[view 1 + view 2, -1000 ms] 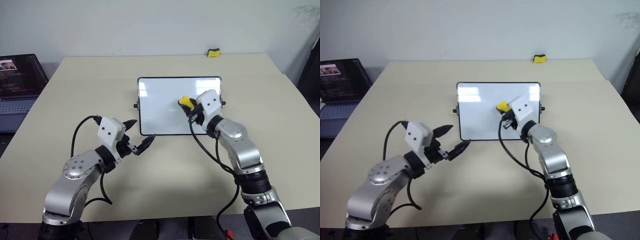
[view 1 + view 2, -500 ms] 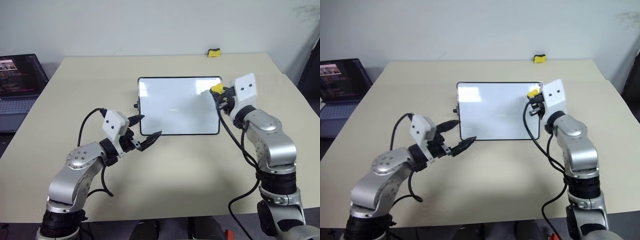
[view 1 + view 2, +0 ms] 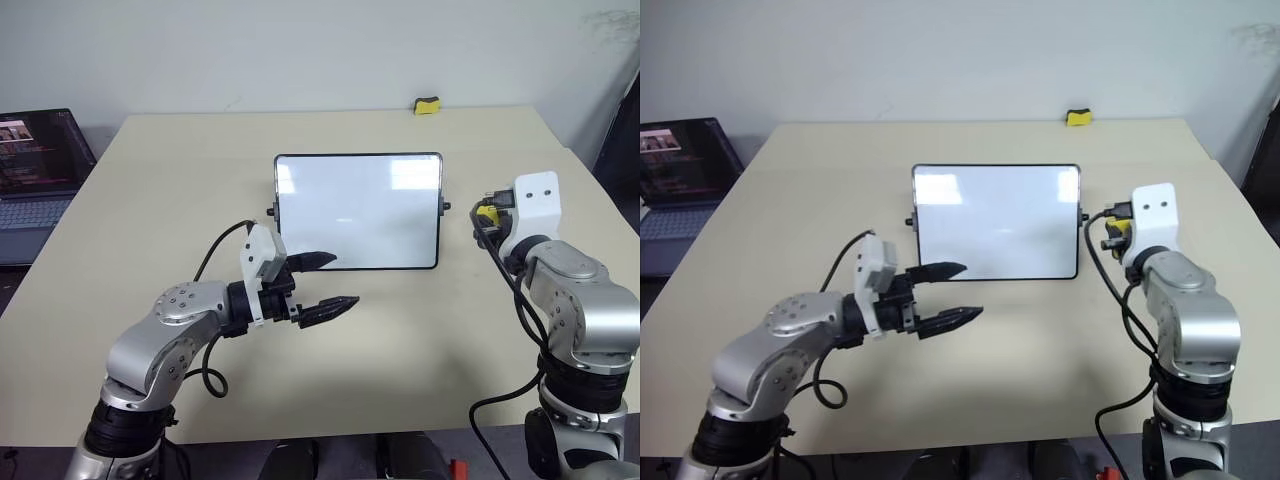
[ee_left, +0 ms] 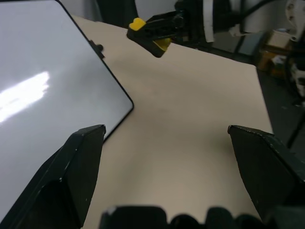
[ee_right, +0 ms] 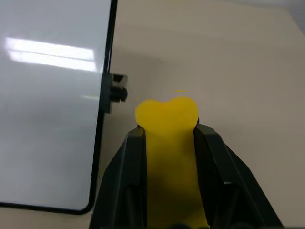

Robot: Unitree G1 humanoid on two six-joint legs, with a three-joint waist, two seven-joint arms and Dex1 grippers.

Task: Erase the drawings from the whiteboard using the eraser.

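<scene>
The whiteboard [image 3: 358, 211] lies mid-counter, looking wiped clean. The right gripper [image 5: 167, 138], its jaws clenched on the yellow eraser [image 5: 167, 119], hangs just beside the board's knob. The left gripper [image 3: 950, 295] gapes released near the board's front edge. Setting the eraser down gently, clear of the board, seems wisest.

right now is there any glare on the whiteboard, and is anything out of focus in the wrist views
In the left eye view, pale ceiling-light reflections streak the whiteboard along its top edge. The left wrist view shows one bright smear on the board, with the left gripper fingertips blurred and dark up close. In the right wrist view, a bright band crosses the board and the eraser is soft-edged.
</scene>
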